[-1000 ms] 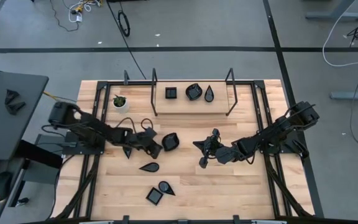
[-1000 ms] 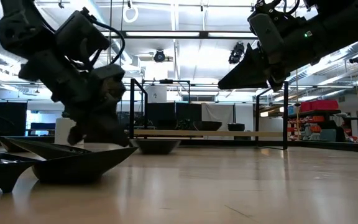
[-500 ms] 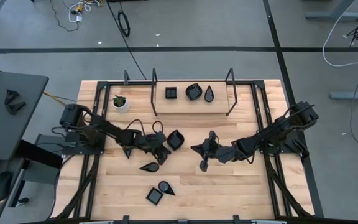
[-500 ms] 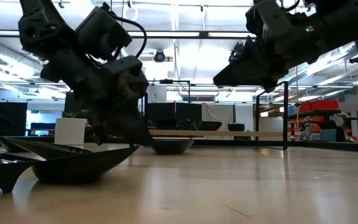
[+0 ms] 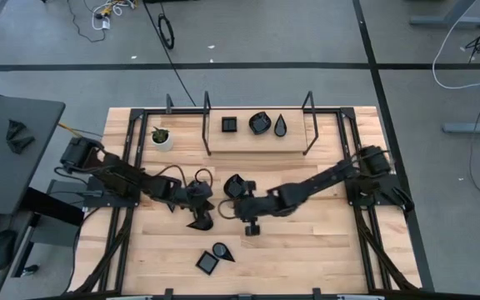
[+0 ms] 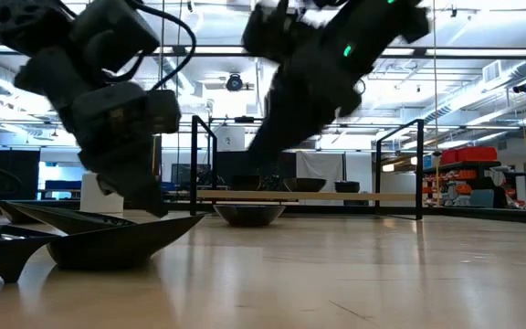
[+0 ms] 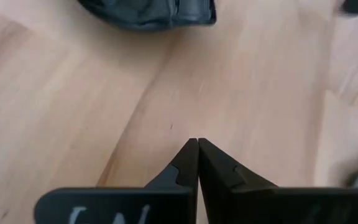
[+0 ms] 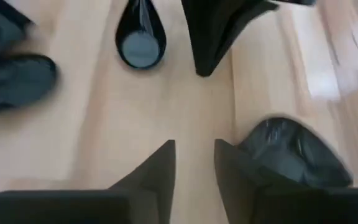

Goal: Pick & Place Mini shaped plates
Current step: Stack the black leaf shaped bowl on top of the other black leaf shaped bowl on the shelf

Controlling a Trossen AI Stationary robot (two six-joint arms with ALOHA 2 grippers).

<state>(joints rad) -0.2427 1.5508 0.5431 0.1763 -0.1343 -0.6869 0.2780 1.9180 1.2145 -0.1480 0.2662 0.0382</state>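
Observation:
A rounded black plate (image 5: 235,184) lies on the table's middle, also in the low view (image 6: 249,216). A teardrop plate (image 5: 200,222) lies nearer, to its left. My left gripper (image 5: 198,205) hangs shut over bare wood beside the teardrop plate, its fingertips (image 7: 195,144) together with nothing between them. My right gripper (image 8: 194,148) has reached in from the right and stands open above the table. The rounded plate (image 8: 297,152) lies beside one of its fingers and the teardrop plate (image 8: 140,38) ahead of it.
A low shelf (image 5: 257,137) in a black frame at the far edge carries three black plates (image 5: 260,122). A white pot with a plant (image 5: 162,137) stands far left. Two more plates (image 5: 213,257) lie near the front edge. Bare wood lies to the right.
My right gripper has swept toward the table's left, from the middle right to beside the rounded plate. My left gripper went a little right, then drew back left and nearer, toward the teardrop plate. The rounded plate has slid slightly toward the right.

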